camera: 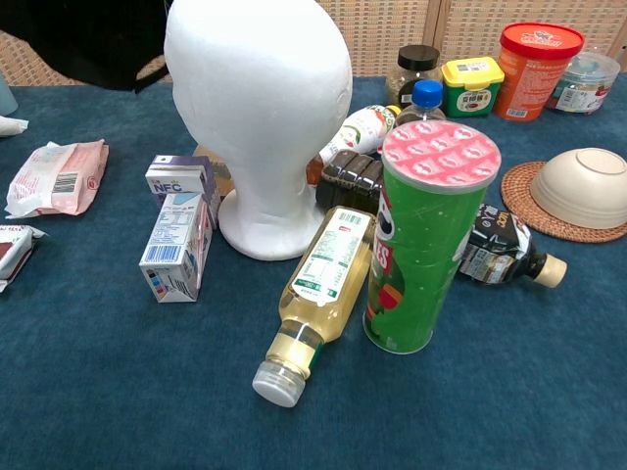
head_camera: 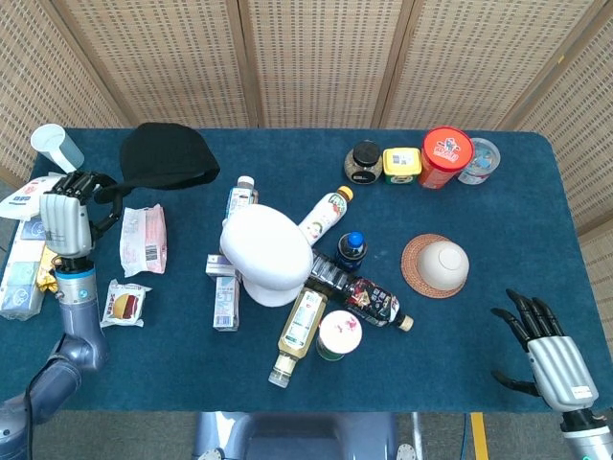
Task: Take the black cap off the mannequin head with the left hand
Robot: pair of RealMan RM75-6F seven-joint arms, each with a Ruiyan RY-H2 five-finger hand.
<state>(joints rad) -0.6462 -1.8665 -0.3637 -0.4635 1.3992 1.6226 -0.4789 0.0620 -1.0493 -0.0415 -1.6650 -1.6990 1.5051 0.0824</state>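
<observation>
The black cap (head_camera: 170,156) is off the mannequin head and hangs above the table's far left; my left hand (head_camera: 64,216) grips its brim at the left edge of the head view. In the chest view the black cap (camera: 88,39) fills the top left corner. The white mannequin head (head_camera: 265,251) stands bare in the middle of the table, also large in the chest view as the mannequin head (camera: 260,108). My right hand (head_camera: 548,356) hovers at the near right corner with fingers spread and nothing in them.
Around the mannequin head lie small cartons (head_camera: 224,297), a yellow bottle (head_camera: 298,331), a green can (head_camera: 338,334) and a dark bottle (head_camera: 359,292). Snack packets (head_camera: 143,238) lie at the left. Jars and tins (head_camera: 421,158) line the far edge; a bowl on a mat (head_camera: 437,264) sits right.
</observation>
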